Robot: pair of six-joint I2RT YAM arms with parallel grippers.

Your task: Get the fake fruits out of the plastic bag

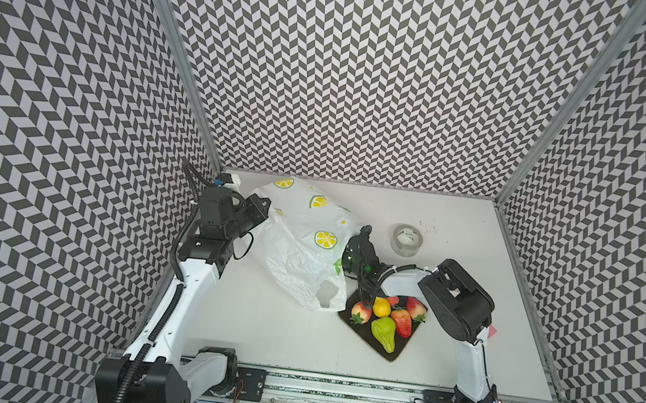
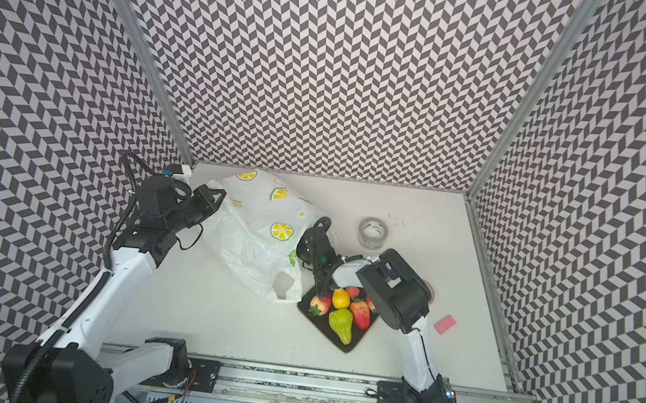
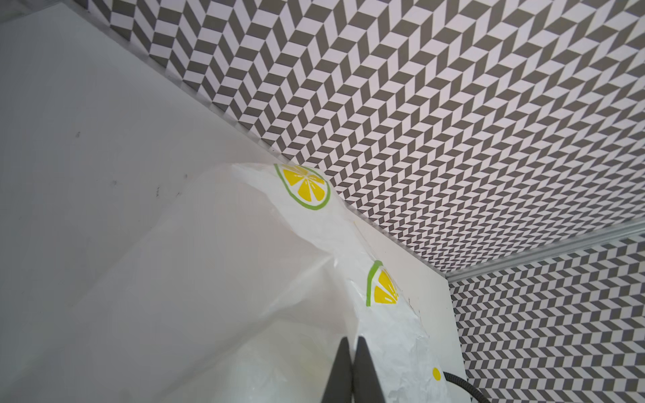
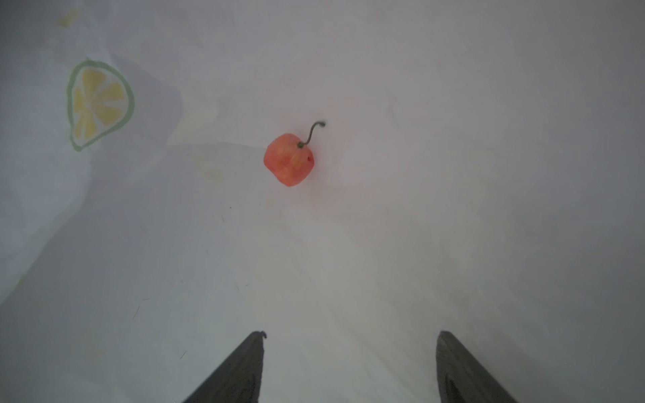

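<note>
Both top views look down on the whole table (image 1: 274,343); wrist views sit close to the bag (image 3: 227,279).

I see chevron-patterned grey-and-white walls (image 1: 371,70), aluminium corner posts (image 1: 176,50), and a plain white counter (image 1: 255,328), evenly lit.

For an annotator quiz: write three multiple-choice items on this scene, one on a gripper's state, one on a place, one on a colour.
1. The left gripper is: A) wide open B) shut on the bag C) shut on a strawberry
2. The green pear lies: A) in the bag B) by the tape C) on the tray
3. The small fruit ahead of the right gripper is: A) red B) green C) yellow
1 B: its jaws pinch the bag film. 2 C: both top views show it on the tray. 3 A: the right wrist view shows it red.
</note>
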